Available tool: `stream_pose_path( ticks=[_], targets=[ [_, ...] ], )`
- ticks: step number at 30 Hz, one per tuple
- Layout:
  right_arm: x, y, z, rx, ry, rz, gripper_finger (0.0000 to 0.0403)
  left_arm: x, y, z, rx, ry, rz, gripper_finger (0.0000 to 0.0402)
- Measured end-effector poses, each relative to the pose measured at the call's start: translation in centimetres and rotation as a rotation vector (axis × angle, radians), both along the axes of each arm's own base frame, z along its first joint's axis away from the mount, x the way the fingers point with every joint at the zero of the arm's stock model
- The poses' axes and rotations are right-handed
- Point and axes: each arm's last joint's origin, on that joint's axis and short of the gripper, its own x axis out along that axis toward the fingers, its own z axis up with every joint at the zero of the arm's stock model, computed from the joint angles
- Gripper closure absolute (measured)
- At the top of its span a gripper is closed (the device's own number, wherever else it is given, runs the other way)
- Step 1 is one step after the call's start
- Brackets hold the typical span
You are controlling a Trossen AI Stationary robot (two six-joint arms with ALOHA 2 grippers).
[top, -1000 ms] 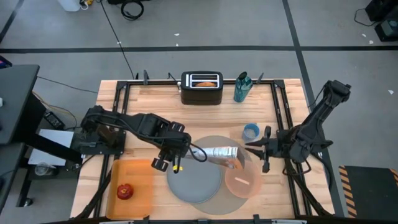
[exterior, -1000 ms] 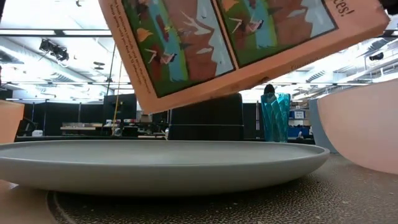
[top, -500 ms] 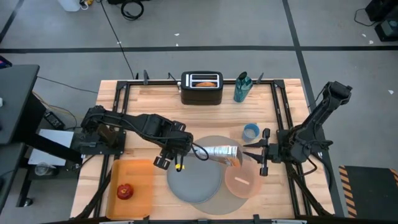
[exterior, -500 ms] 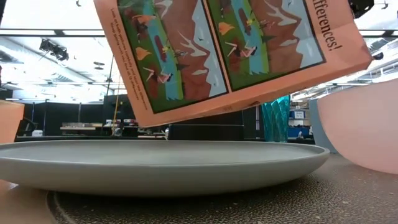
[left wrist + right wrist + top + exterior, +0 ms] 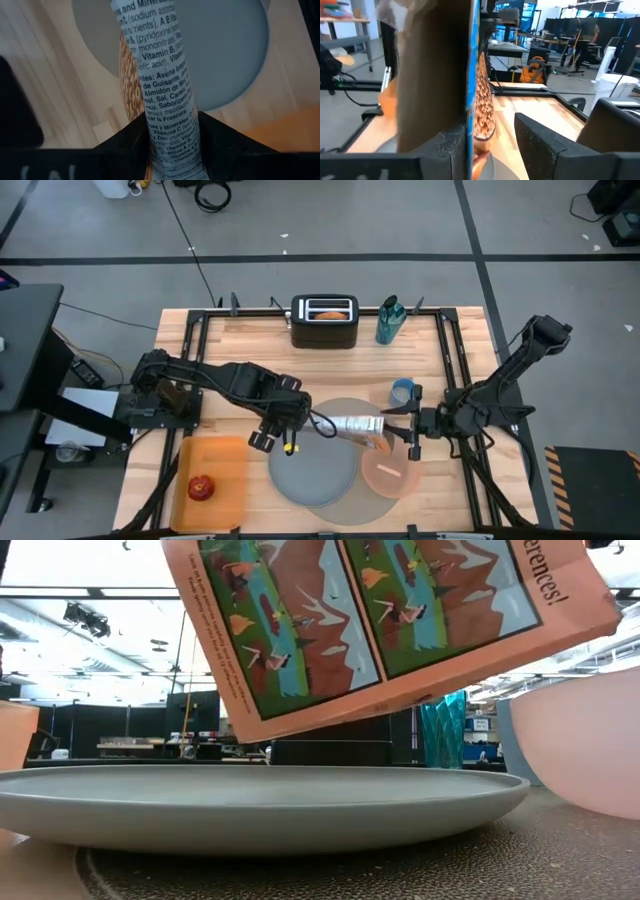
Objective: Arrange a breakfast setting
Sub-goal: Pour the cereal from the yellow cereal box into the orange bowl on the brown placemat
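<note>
My left gripper is shut on a cereal box that hangs over the big round grey mat. On the mat lie the grey-blue plate and the translucent pink bowl. In the low view the box hangs tilted above the plate. My right gripper stands open and level at the box's right end, above the bowl. That end lies beside one finger; whether they touch I cannot tell. The small blue cup stands at the mat's far right. My left gripper pinches the cereal box near its left end, one finger on each broad face, with the narrow printed side between them. The fingers come steeply from above. The box hangs tilted, clear of plate and mat, its other end over the bowl.
The black toaster with a bagel in its slot stands at the far edge, with a teal bottle beside it. A red apple lies on the flat orange tray at the near left. Black rails run along both table sides.
My right gripper has gone toward the table's left, up to the box's right end, and its fingers have opened wider. The box has rocked a little in my left gripper's hold, staying above the plate.
</note>
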Motion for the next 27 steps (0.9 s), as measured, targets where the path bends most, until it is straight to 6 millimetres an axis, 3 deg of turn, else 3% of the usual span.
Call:
stream_pose_path(
  ticks=[6,18,27],
  targets=[
    [0.9,-0.4,-0.3,0.027,0.0,0.017,0.0271,0.7,0.5,0.0,-0.01,-0.048,0.007,0.025],
    [0.9,0.6,-1.1,0.088,0.026,0.082,0.0378,1.5,0.7,-1.3,-0.087,0.018,0.0,0.025],
    [0.9,0.7,-1.3,0.08,0.033,0.075,0.0394,1.7,0.7,-1.4,-0.112,0.015,0.003,0.0248]
  ],
)
